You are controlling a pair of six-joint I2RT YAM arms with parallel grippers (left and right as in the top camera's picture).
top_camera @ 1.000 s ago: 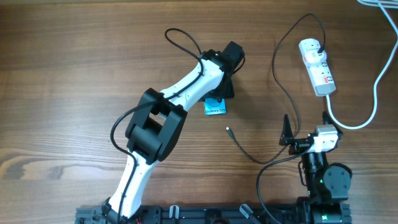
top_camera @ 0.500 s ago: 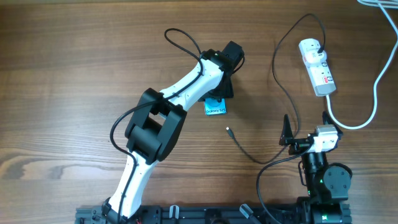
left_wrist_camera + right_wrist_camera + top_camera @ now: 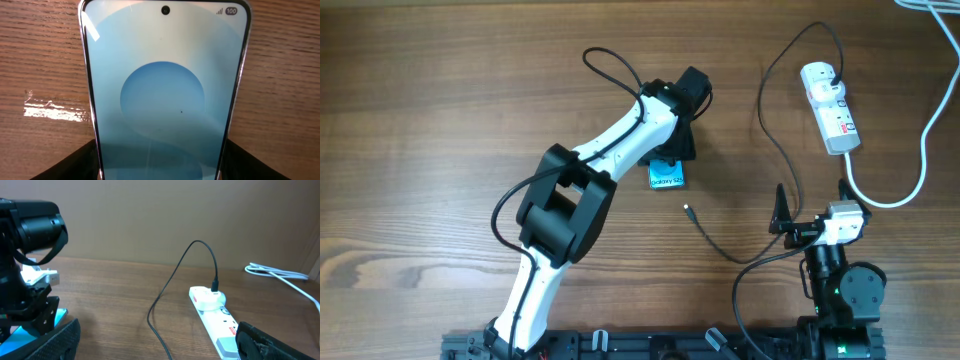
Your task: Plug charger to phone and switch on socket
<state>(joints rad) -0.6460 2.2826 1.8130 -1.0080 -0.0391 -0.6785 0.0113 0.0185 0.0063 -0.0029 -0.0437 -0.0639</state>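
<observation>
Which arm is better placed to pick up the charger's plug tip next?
The right one. Its end effector is open and empty, close to the charger cable, while the left end effector grips the phone by its sides.

The wooden table bears the phone, the charger and the socket.

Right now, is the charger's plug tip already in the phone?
No, the charger's plug tip lies loose, clear of the phone.

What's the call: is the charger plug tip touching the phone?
Apart. The overhead view shows bare table between the charger's plug tip and the phone.
</observation>
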